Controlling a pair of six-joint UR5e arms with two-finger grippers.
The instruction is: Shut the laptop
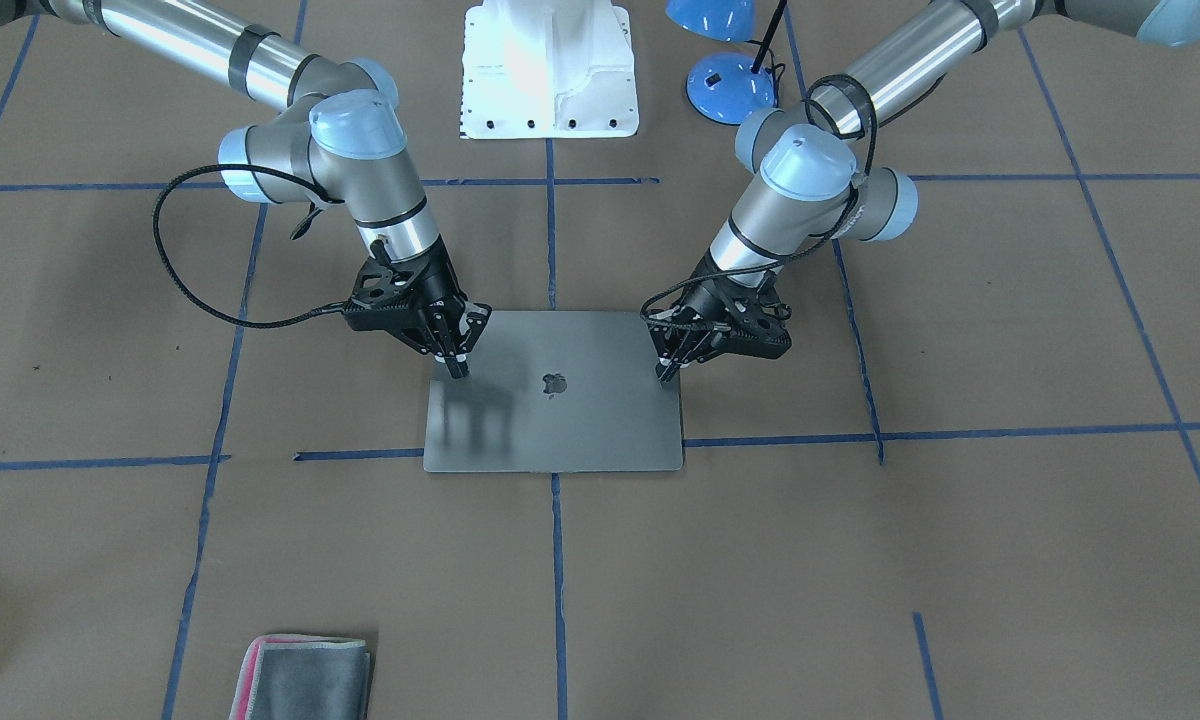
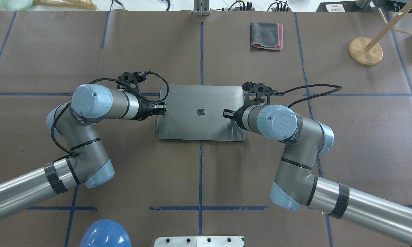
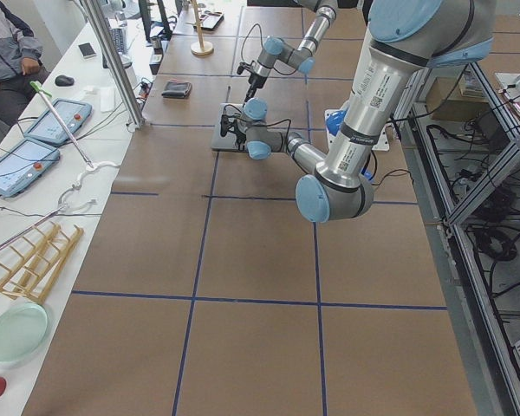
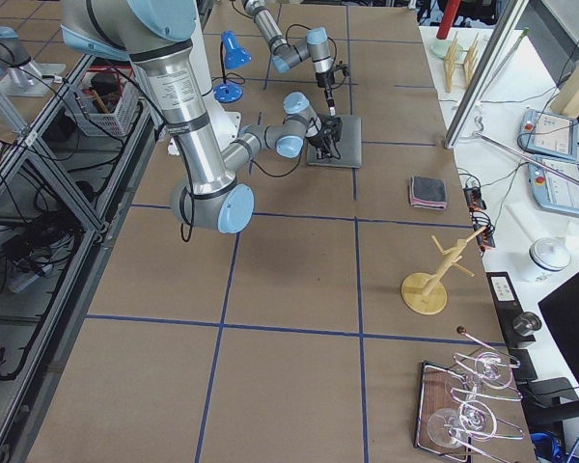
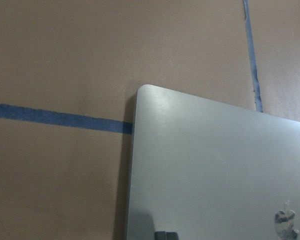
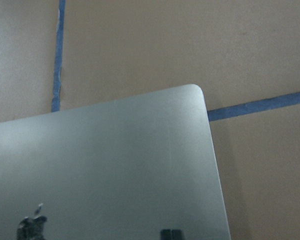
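Grey matte metal laptop (image 1: 560, 420), lid down flat, rounded corners, dark logo (image 1: 555, 383), middle of brown-papered desk (image 1: 860, 560) with blue tape lines (image 1: 780, 438). Left hand (image 1: 668, 372) pinched narrow, empty, tip at lid's side edge. Right hand (image 1: 457, 368) same at opposite edge.

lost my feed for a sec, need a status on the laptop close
Left gripper shut, tip at the lid's edge. Right gripper shut, tip over the opposite side. Laptop closed flat, logo up. Nothing on it; folded cloth well clear.
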